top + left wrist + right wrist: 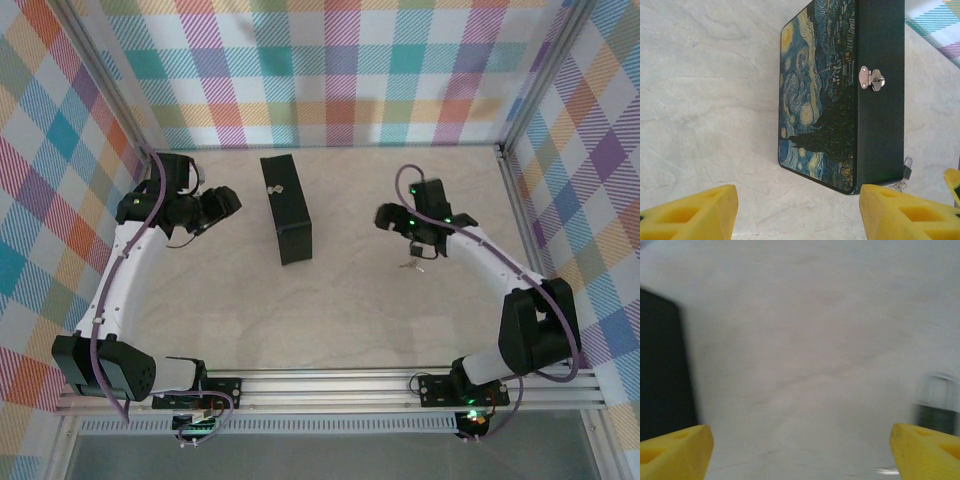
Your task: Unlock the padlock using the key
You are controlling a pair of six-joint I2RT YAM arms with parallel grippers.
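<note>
Right gripper: jaws spread wide, nothing between them. Its yellow fingertips sit at the two lower corners of the wrist view, with bare tabletop across the gap. This view is blurred.

Padlock: on the table, just above the right-hand fingertip in that view and outside the gap. Dark body, silver shackle, details smeared. The dark flank of the box fills the left edge of the same view.

Left gripper: jaws also apart, holding nothing, and pointed across the marbled tabletop at the box. The box lid carries a swirling blue-and-yellow night sky. The side face is black, with a silver clasp on it. Beyond the box's far lower corner in this view the padlock lies flat on the table, apart from the clasp. A small silvery piece lies touching or just beside it, too small to identify.

Top view: the box lies mid-table between the two grippers, its long side running away from the arm bases. The left gripper is off its left side and the right gripper off its right, neither touching it. The padlock is on the table just on the near side of the right gripper, apart from the box. Plaid walls surround the table.
</note>
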